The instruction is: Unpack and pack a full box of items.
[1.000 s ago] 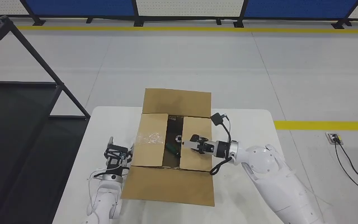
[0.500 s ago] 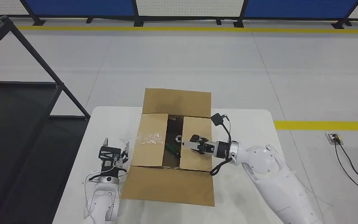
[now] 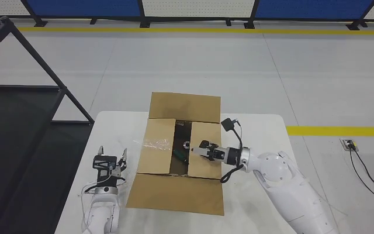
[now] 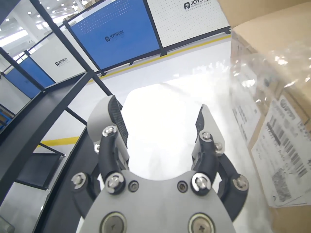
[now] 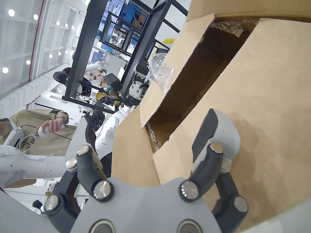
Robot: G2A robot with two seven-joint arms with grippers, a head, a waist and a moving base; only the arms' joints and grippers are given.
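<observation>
- Fingers (image 4: pixel 117 118) of the left gripper (image 4: pixel 158 105) stand wide apart with nothing between them.
- That left gripper (image 3: pixel 111 153) hangs low over the table (image 3: pixel 254 126), to the left of the box (image 3: pixel 175 196) and clear of its side wall.
- Fingers (image 5: pixel 206 128) of the right gripper (image 5: pixel 149 118) are spread open too and hold nothing. The near corner of the right flap (image 5: pixel 255 112) lies between them, but I cannot tell whether either pad touches the card.
- From above, the right gripper (image 3: pixel 198 146) sits over the right flap (image 3: pixel 205 131), at the edge of the gap in the middle of the box.
- The box stands in the middle of the table. Its far flap (image 3: pixel 185 105) is folded out flat, and its near flap (image 3: pixel 175 196) is folded out toward the robot.
- The left flap (image 3: pixel 156 149) and the right flap lie half shut over the top, with a dark slot between them.
- Down in that slot some items (image 3: pixel 180 153) show, dark with a touch of green; they are too small to name.
- A scrap of clear film (image 3: pixel 146 142) clings to the left flap's outer edge. It hangs down the left wall of the box (image 4: pixel 279 37) as a crinkled sheet of film (image 4: pixel 267 73).
- Printed labels (image 4: pixel 286 151) are stuck on that same wall, lower down.
</observation>
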